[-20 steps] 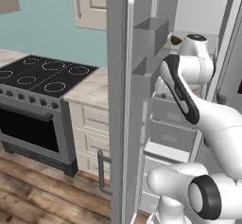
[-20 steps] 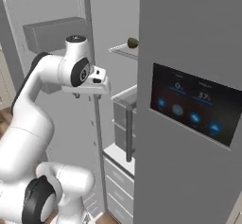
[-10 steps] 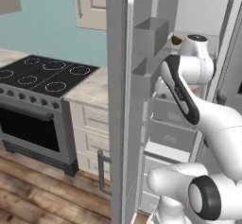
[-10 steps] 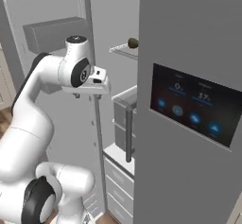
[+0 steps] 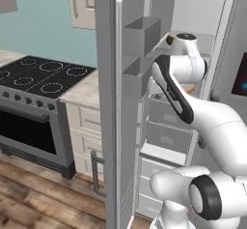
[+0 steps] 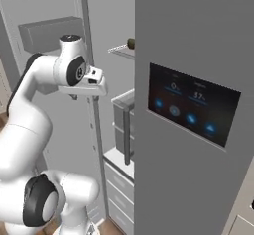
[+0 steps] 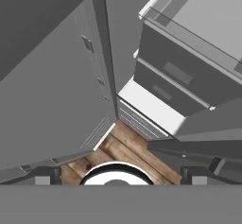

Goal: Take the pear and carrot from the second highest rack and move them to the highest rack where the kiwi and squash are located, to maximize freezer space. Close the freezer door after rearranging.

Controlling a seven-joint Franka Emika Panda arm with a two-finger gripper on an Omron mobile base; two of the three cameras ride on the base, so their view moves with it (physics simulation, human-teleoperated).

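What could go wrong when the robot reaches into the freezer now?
The claw is open, empty and aimed down at the wooden floor, so the arm must swing a long way. Its elbow could bump the open freezer door close beside it. It could also knock the small dark fruit off the top rack's edge.

The freezer door (image 5: 123, 107) stands swung wide, leaving an open gap between it and the grey drawers (image 7: 189, 74). Door bins (image 5: 142, 30) jut into that gap. A shelf (image 6: 124, 51) crosses the compartment above the drawers.
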